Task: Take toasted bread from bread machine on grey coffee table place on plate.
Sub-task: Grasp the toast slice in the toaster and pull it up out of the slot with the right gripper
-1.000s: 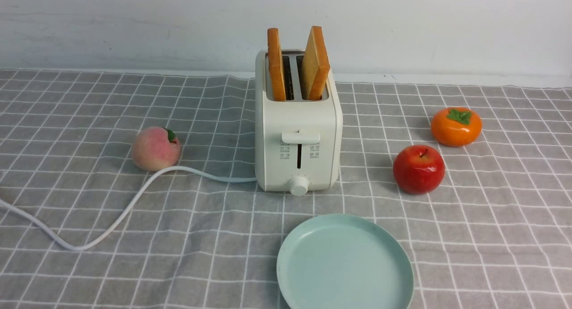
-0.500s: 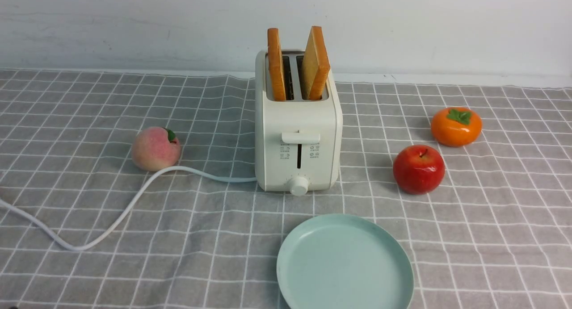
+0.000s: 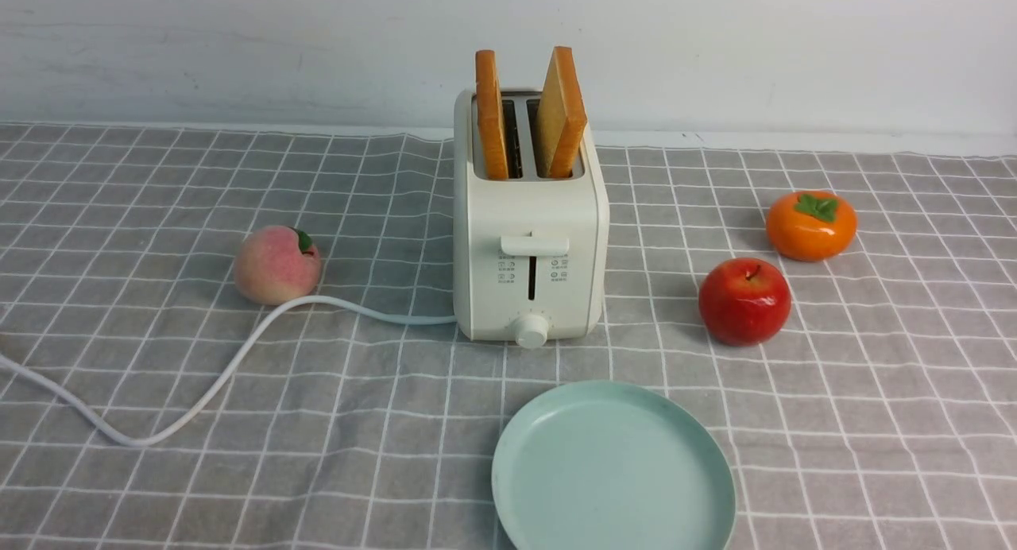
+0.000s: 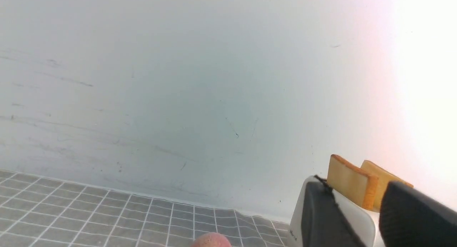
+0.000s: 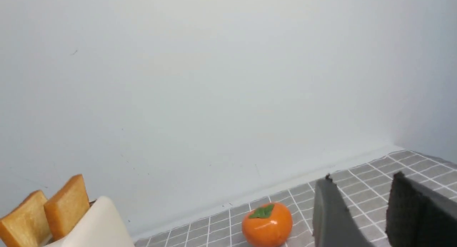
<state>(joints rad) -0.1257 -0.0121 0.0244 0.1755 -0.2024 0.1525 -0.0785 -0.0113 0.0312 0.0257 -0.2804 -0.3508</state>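
Front view: Two thick square slices of golden-brown toasted bread (image 3: pixel 561 117) stand upright, leaning apart, in the slots of a boxy cream-white toaster (image 3: pixel 528 208) at upper centre, raised as if for easy gripping. A round mint-green plate (image 3: pixel 613 470) waits bare at lower centre, probably set close for a short transfer. A pink peach (image 3: pixel 276 265) sits left; a red apple (image 3: pixel 744 302) and an orange persimmon (image 3: pixel 811 226) sit right, on grey cloth with white grid lines (image 3: pixel 397 470) before a pale, scuffed wall (image 3: pixel 318 49).

Left wrist view: The left gripper (image 4: pixel 357 200), at lower right of the frame, holds its dark fingers apart, gripping nothing.

Right wrist view: The right gripper (image 5: pixel 362 190), also lower right, has its fingers parted and empty, the persimmon beyond.
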